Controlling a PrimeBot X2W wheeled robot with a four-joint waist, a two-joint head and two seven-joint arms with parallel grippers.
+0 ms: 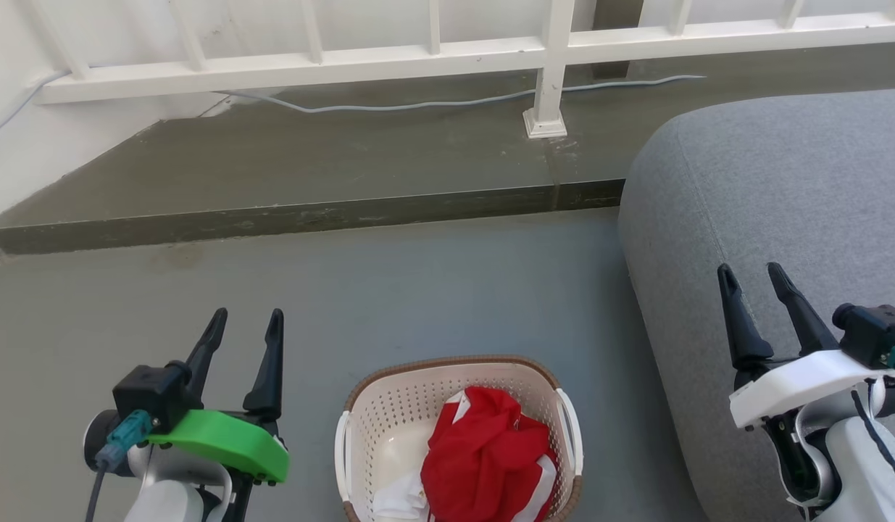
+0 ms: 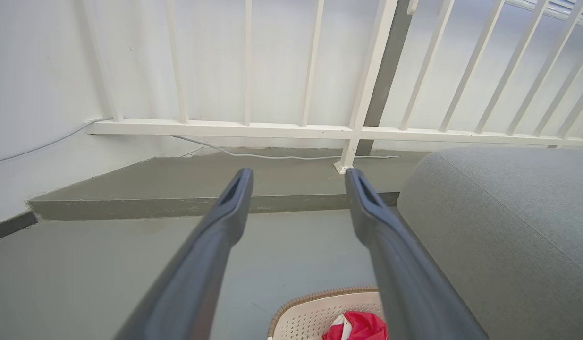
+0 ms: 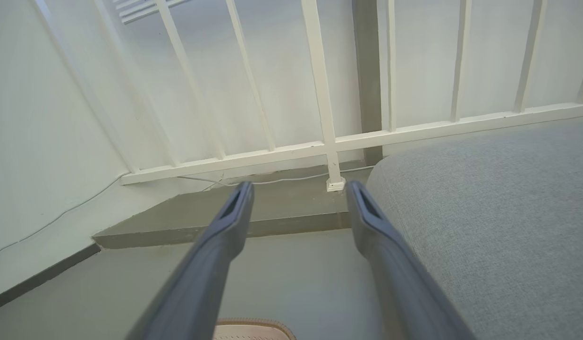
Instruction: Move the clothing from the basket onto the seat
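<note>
The cream basket (image 1: pixel 389 420) with a brown rim stands on the floor at the bottom centre, holding the crumpled red and white clothing (image 1: pixel 487 453). The grey seat (image 1: pixel 780 210) fills the right side. My left gripper (image 1: pixel 248 317) hovers open to the left of the basket, nothing between its fingers. My right gripper (image 1: pixel 751 270) is open above the seat's front part. In the left wrist view the basket (image 2: pixel 315 309) and clothing (image 2: pixel 359 327) peek in at the bottom, with the seat (image 2: pixel 508 212) to the right. The right wrist view shows the basket rim (image 3: pixel 253 326) and seat (image 3: pixel 499 208).
A raised grey step (image 1: pixel 302 210) runs across behind the floor, topped by a white railing (image 1: pixel 548 65) with a post foot. A pale cable (image 1: pixel 418 105) lies along the step. A white wall closes the left side. Open grey floor (image 1: pixel 418 290) lies between basket and step.
</note>
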